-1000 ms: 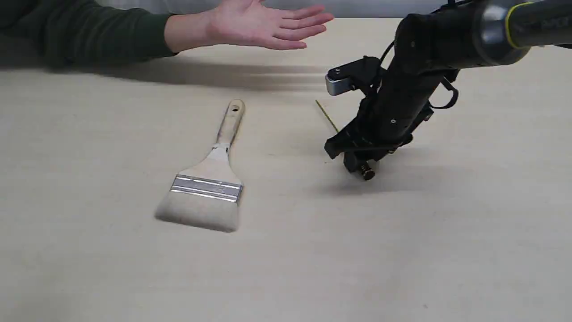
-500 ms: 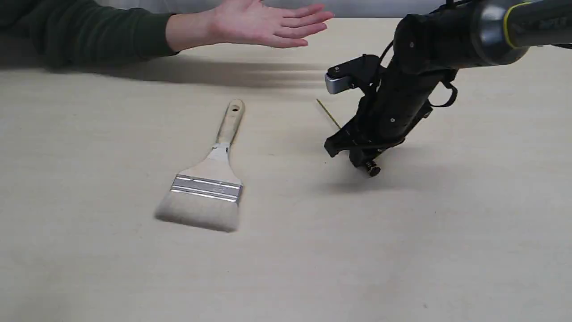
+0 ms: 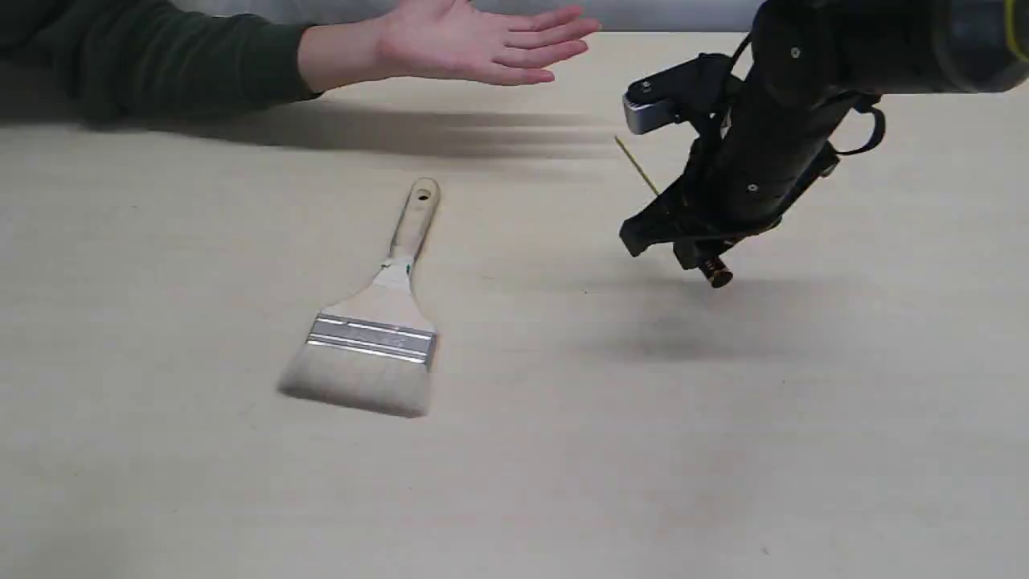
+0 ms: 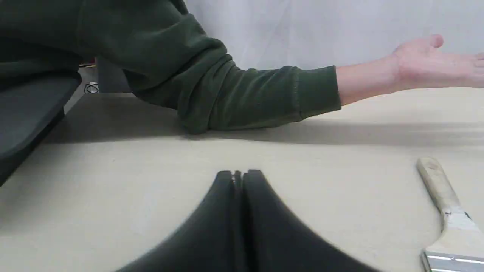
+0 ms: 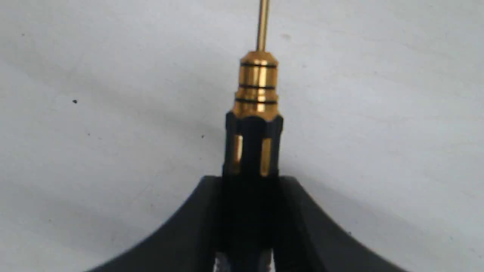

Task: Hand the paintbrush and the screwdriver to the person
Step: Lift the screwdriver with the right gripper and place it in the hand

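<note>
My right gripper (image 3: 683,241) is shut on the screwdriver (image 3: 711,270) and holds it above the table at the right. Its black handle sits between my fingers, and the thin gold shaft (image 3: 637,165) points up toward the person's open hand (image 3: 474,44). The right wrist view shows the screwdriver (image 5: 255,113) clamped, shaft running away from the camera. The paintbrush (image 3: 374,322) lies flat on the table left of centre, handle toward the person. My left gripper (image 4: 238,175) is shut and holds nothing; the paintbrush (image 4: 446,211) lies off to one side of it.
The person's dark green sleeve (image 3: 145,56) rests along the table's far left edge, also filling much of the left wrist view as the sleeve (image 4: 189,75). The pale table (image 3: 563,450) bears nothing else.
My right gripper has lifted the screwdriver off the table and carried it up and to the right. The paintbrush and the person's hand have stayed put.
</note>
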Robot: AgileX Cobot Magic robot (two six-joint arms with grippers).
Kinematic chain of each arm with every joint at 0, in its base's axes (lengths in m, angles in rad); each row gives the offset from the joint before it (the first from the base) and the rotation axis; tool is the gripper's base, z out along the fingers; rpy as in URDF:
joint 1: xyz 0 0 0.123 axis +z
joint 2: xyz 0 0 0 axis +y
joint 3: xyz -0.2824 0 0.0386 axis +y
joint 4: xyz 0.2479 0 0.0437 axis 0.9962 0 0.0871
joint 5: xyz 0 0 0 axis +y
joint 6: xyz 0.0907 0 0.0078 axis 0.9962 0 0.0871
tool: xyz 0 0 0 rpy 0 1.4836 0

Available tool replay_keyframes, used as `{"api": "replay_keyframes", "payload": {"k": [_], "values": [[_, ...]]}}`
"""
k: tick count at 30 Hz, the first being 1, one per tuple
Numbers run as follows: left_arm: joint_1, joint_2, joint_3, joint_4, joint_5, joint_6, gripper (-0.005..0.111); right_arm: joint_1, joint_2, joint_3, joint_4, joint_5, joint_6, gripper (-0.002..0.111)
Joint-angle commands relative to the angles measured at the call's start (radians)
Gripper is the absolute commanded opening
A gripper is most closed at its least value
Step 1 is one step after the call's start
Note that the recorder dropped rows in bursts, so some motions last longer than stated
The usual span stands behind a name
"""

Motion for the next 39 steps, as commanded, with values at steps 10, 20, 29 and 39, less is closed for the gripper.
{"api": "replay_keyframes", "payload": {"k": [10, 20, 29, 39], "values": [[-0.007, -0.002, 0.002, -0.005, -0.009, -0.002, 0.0, -0.004, -0.294, 0.078, 0.02, -0.042, 0.015, 0.004], [-0.007, -0.002, 0.002, -0.001, -0.012, -0.002, 0.0, 0.055, -0.311, -0.051, 0.138, -0.081, -0.104, 0.004], [-0.007, -0.002, 0.002, -0.001, -0.012, -0.002, 0.0, 0.079, -0.076, -0.375, 0.135, 0.0, -0.093, 0.004], [-0.007, -0.002, 0.002, -0.001, -0.012, -0.002, 0.0, 0.079, 0.147, -0.635, 0.131, 0.03, -0.093, 0.004]]}}
